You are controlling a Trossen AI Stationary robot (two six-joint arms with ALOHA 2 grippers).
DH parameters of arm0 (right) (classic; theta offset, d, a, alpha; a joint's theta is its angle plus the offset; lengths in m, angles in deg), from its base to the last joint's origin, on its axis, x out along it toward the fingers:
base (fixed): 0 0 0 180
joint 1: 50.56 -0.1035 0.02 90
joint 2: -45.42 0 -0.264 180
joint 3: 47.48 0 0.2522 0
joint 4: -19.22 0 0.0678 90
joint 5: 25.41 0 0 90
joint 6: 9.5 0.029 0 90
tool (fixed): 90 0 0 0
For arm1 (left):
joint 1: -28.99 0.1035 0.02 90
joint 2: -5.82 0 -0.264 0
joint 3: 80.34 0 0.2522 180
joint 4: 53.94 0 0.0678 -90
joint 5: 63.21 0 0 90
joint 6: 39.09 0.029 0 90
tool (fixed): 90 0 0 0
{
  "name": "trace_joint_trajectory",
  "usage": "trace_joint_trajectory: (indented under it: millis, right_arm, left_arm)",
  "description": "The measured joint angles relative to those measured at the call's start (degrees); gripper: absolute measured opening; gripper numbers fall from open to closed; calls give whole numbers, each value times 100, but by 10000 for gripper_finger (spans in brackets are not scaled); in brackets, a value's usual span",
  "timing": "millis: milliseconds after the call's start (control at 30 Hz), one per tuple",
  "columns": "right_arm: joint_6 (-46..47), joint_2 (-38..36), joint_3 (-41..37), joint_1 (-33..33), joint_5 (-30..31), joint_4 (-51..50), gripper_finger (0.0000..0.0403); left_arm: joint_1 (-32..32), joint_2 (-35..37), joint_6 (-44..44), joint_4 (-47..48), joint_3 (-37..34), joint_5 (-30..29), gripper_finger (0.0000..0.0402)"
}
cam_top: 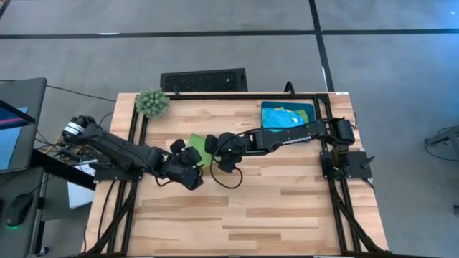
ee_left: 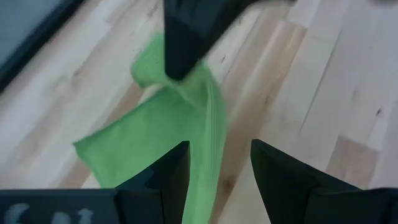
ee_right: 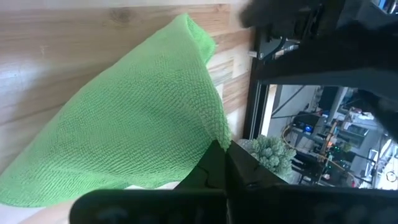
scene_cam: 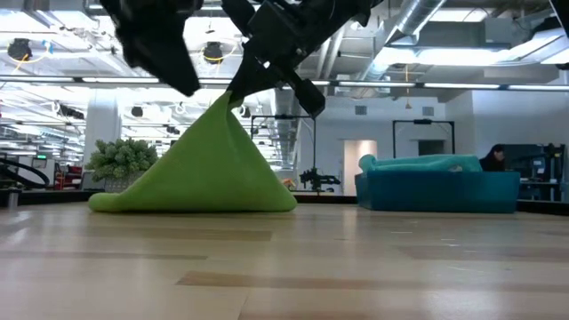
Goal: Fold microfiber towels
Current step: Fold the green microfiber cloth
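While right gripper (ee_right: pixel 219 163) pinched green towel (scene_cam: pixel 200 164) into a tent off worktop (cam_top: pixel 287 208) | left gripper (ee_left: pixel 219 163) jaws part open, empty, just beside | no fold done yet; other towels in bin (cam_top: pixel 288 115) right.

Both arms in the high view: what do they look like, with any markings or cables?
Both are black, jointed arms. The right arm bears white lettering along its link, and a thin black cable loops onto the table near its wrist. The left arm has a silvery round cap at its base. Each gripper has two dark, wedge-shaped fingers.
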State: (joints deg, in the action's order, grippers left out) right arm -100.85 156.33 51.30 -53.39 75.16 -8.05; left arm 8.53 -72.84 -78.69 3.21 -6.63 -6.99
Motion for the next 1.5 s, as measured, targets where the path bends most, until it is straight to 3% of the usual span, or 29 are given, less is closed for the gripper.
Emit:
trace_joint_trajectory:
  millis: [167,467,700,1067,1167,1333,1500]
  right_arm:
    - [1,0,0,3,8,59,6]
    - [0,0,0,57,16,78,6]
    - [-2,0,0,109,21,78,6]
    - [-9,0,4,111,178,74,6]
    - [-9,0,4,111,301,158,7]
    - [-5,0,4,111,344,229,25]
    - [2,0,4,107,326,244,38]
  left_arm:
    - [22,-24,147,-982,-454,-289,155]
    - [342,-24,504,-1102,-500,-279,137]
    - [651,-24,706,-1150,-500,128,128]
    - [758,-475,1126,-1486,-504,202,124]
    - [801,-463,1152,-1563,-502,183,101]
    - [879,-436,1205,-1572,-500,385,15]
    - [918,-437,1083,-1576,-500,723,3]
